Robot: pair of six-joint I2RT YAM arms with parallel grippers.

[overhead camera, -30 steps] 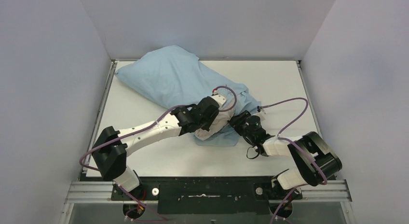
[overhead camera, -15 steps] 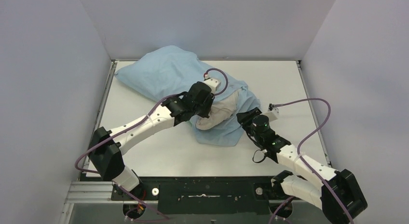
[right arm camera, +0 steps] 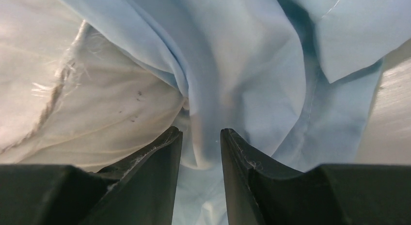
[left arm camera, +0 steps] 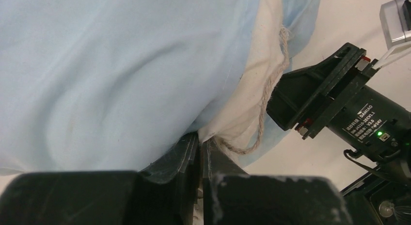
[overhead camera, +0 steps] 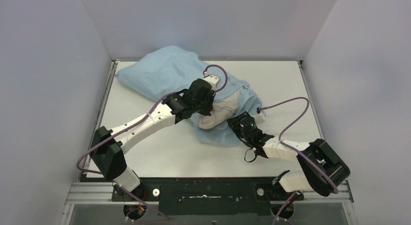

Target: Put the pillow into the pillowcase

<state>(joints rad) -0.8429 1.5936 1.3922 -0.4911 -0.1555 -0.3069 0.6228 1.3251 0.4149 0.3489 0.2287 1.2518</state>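
The light blue pillowcase lies from the back left corner to the table's middle, with most of the pillow inside. The off-white pillow end sticks out of its mouth. My left gripper is shut on that end's corner; in the left wrist view the jaws pinch off-white pillow fabric right beside the pillowcase edge. My right gripper sits at the mouth's near right side. Its jaws are partly open at a bunched fold of pillowcase, with the pillow to its left.
The white table is walled on the left, back and right. A metal rail runs along the near edge by the arm bases. Purple cables loop over both arms. The right arm's wrist body is close to the left gripper.
My left gripper moved back and up with the pillow end. The right arm reached out, then drew back to the pillowcase mouth, and its jaws narrowed slightly.
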